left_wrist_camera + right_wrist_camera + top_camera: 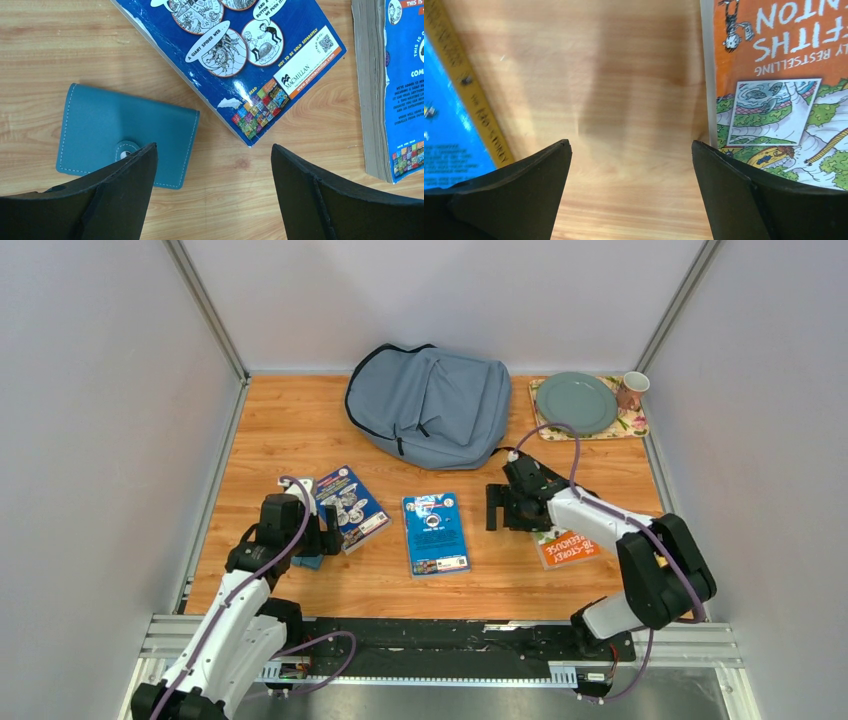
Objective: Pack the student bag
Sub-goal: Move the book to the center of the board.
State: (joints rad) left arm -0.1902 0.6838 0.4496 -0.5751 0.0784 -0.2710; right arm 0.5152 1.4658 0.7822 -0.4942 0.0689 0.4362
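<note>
Tabletop [290,425] bears the student bag [430,405] beyond the right tool [497,508].

Your top camera looks down from above the near edge over the whole surface [300,420]. Both wrist cameras face down, close, each catching the middle book [402,85].

Under the left gripper's [214,146] black finger [110,195], teal wallet [125,132]; beyond it, blue cartoon book [235,55]; flanking right gripper's [631,142] fingers [514,195], orange book [784,90] and yellow-spined blue book [449,125].
</note>
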